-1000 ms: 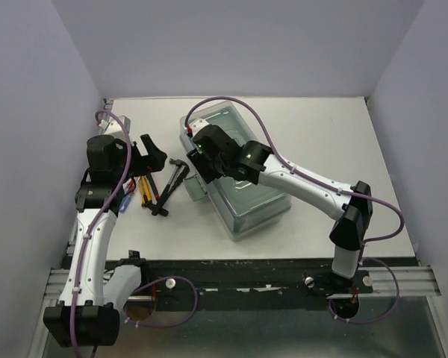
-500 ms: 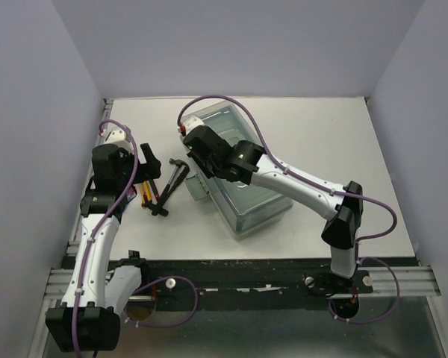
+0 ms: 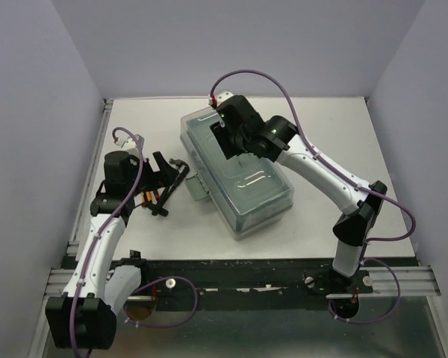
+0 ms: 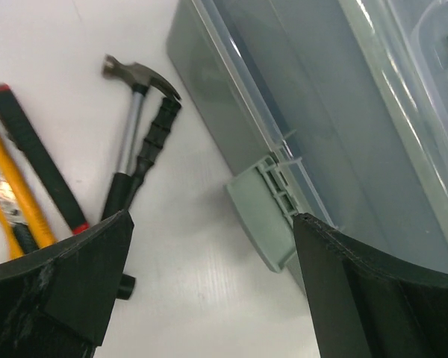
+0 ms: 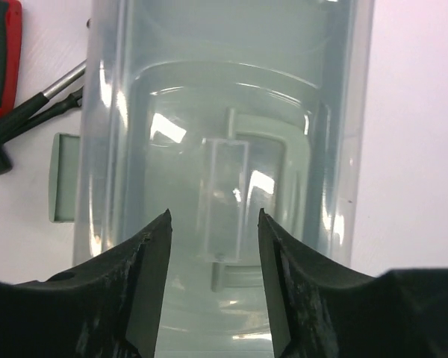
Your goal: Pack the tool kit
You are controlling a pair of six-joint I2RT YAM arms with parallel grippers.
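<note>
Hovering spread right hand (image 5: 213,216) directly above lid handle (image 5: 228,198); aiming spread left hand (image 4: 210,220) at latch (image 4: 265,216) just ahead, already unlatched.

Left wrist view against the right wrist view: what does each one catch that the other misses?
Only the left wrist shows the hammer head and the side wall of the clear box. Only the right wrist looks straight down on the lid and its recessed handle. Both show the box, its grey-green latch, part of the hammer's shaft, and an open claw holding nothing: the left claw and the right claw.
</note>
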